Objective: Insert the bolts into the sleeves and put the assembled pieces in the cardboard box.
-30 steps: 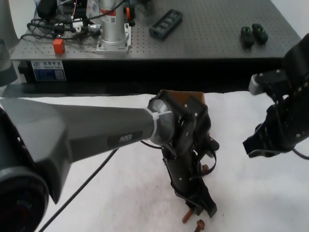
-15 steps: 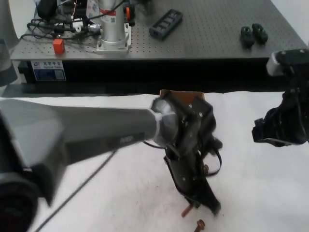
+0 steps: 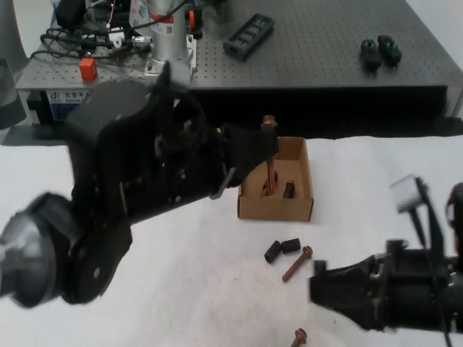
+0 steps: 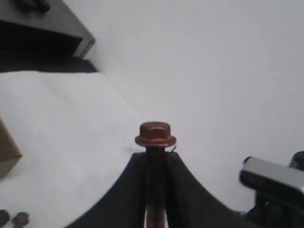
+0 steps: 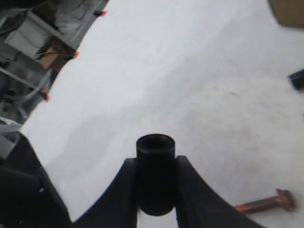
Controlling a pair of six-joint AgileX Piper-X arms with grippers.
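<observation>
Against the frame one second earlier, the left arm no longer stretches across the middle with its tip down among the near parts. It is now drawn back to the left and raised, so the cardboard box (image 3: pixel 275 207) it had hidden is exposed at mid-bench on the white cloth (image 3: pixel 181 289). The right arm has dropped from the raised right side to lie low at the near right. Of the two bolts seen by the near edge, one near bolt (image 3: pixel 299 335) is still there. The left gripper (image 4: pixel 155 159) is clamped on a copper bolt (image 4: pixel 155 135) held upright, head uppermost above the fingertips; in the high view it lines up with the box's left half. The right gripper (image 5: pixel 156 162) is clamped on a black sleeve (image 5: pixel 156 183), bore upward, over the cloth. Two loose sleeves (image 3: pixel 281 249) lie touching just near of the box. Beside them, to the right, lies a loose bolt (image 3: pixel 297 264). Dark and copper parts lie inside the box, detail unclear.
</observation>
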